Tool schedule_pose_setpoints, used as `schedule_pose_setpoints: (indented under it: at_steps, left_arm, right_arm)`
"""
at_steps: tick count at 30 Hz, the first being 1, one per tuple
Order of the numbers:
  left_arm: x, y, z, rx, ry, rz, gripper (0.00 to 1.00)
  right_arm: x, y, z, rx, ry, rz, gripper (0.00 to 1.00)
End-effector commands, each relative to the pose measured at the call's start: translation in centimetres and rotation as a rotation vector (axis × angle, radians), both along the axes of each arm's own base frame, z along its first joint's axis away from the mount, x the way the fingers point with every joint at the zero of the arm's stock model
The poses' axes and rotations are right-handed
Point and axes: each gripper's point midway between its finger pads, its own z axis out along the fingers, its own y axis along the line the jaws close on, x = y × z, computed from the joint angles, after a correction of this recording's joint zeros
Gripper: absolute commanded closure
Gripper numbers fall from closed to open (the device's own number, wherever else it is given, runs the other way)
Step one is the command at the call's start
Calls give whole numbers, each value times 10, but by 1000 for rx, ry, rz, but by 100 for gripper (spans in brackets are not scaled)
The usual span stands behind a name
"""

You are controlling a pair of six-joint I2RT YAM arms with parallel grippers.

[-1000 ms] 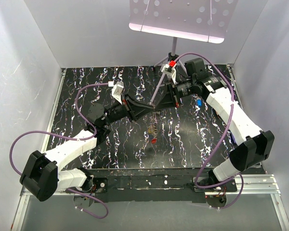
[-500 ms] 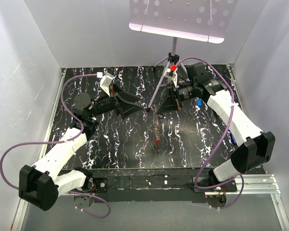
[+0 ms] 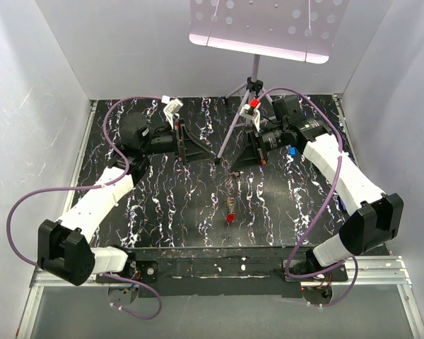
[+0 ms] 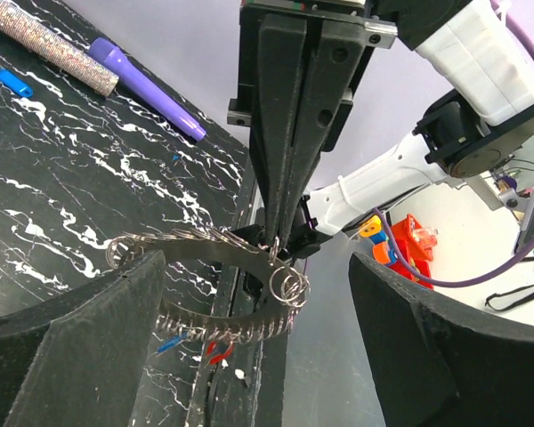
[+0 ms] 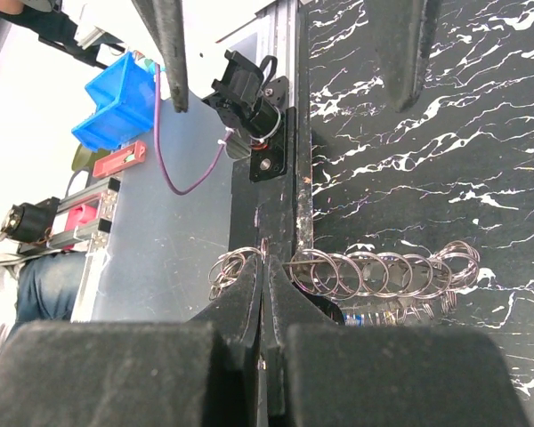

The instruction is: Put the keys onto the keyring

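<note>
The keyring, a strand of small linked silvery wire loops, hangs mid-frame in the top view, its upper end pinched in the right gripper. A red piece sits at its lower end. A blue key lies flat, right of centre.

My two arms seen from overhead: the left arm and the right arm wear white moulded shells over their long links, with blocky black housings at the elbows and wrists. A loose purple cable runs along each arm from its black base. A small white camera mount sits on the left wrist. The left gripper is matt black with broad, wedge-shaped fingers. The right gripper is also black, and its long tapering fingers have bolt holes.
</note>
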Motion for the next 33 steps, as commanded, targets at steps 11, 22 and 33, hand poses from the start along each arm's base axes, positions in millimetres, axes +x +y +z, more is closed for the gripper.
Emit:
schedule_pose_setpoints:
  at_steps: [11, 22, 33]
  left_arm:
    - [-28, -29, -12, 57, -75, -161, 45]
    - [-28, -41, -16, 69, -63, -199, 65]
    - [-36, -44, -14, 66, -60, -250, 72]
  right_arm:
    - [-6, 1, 15, 58, 8, 39, 99]
    - [-4, 2, 14, 57, 19, 40, 99]
    - [-2, 2, 12, 45, 18, 31, 99]
